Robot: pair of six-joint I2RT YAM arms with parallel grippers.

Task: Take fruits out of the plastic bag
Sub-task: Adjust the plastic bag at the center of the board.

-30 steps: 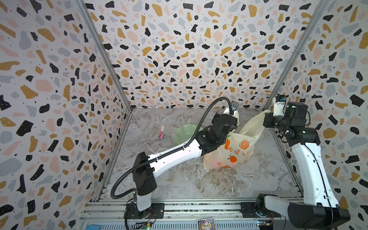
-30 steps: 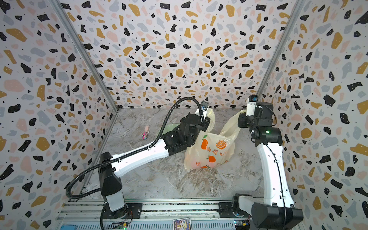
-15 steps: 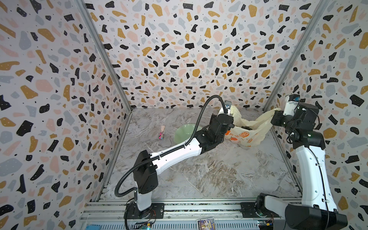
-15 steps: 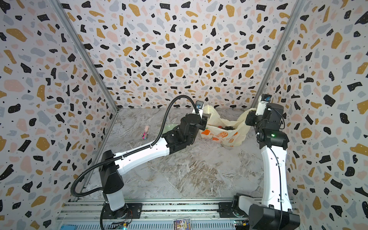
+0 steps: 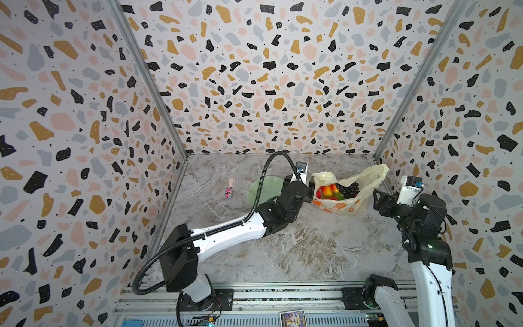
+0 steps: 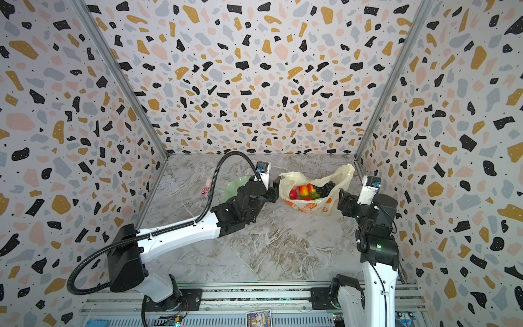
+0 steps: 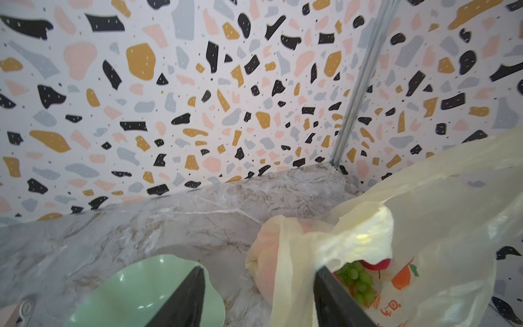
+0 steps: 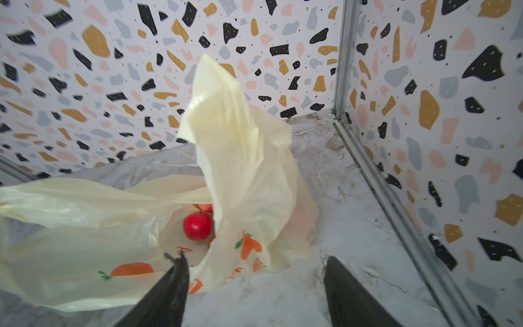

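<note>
Plastic bag (image 5: 339, 208) dropped near back-right corner (image 5: 376, 155), left pincer (image 7: 259, 270), right pincer (image 8: 254, 257) released, flanking

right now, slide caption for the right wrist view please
Right wrist view: open right gripper facing the plastic bag on the marble table, a red apple visible inside.

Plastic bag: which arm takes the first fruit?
Left, probably. The left end effector is open at the rim of the pale-yellow crinkly plastic bag, the toy fruits just beyond and the pale green wavy-rimmed plate beside it. The right end effector, also open, faces a raised handle flap.
</note>
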